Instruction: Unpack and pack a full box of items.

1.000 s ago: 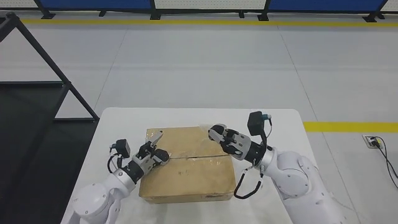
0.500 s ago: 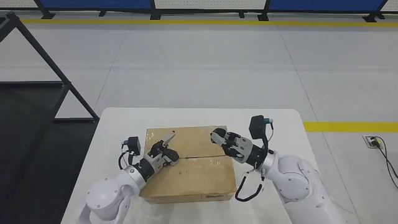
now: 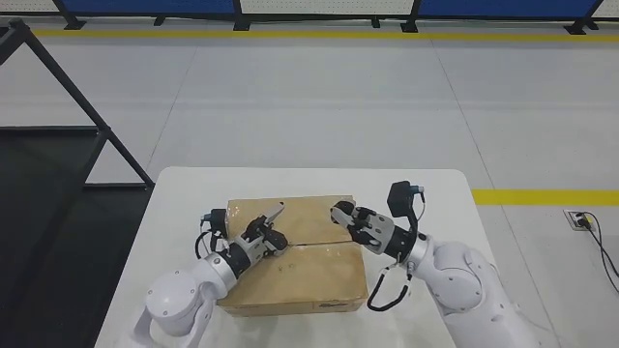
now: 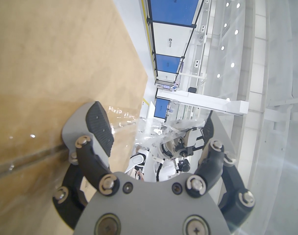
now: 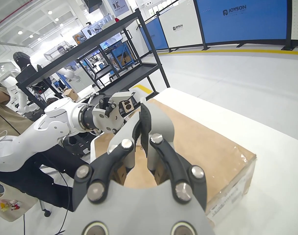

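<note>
A closed brown cardboard box (image 3: 290, 275) sits mid-table, its centre seam covered with clear tape. My left gripper (image 3: 272, 226) is open over the left half of the seam, one pad (image 4: 100, 125) resting against the box top (image 4: 53, 50). My right gripper (image 3: 340, 215) is shut at the seam's right end, over the box (image 5: 200, 135); its pads (image 5: 144, 117) are pressed together. Crumpled clear tape (image 4: 151, 129) lifts off the box edge between the two grippers. I cannot tell whether the right gripper holds it. From the right wrist, the left gripper (image 5: 125, 100) faces it.
The box takes up the middle of the white table (image 3: 193, 193), leaving broad strips on each side and a wider one at the right (image 5: 273, 172). A black metal rack (image 3: 58, 135) stands off the table's left side.
My left gripper has slid right along the box top toward the right gripper, staying open. The right gripper has barely moved.
</note>
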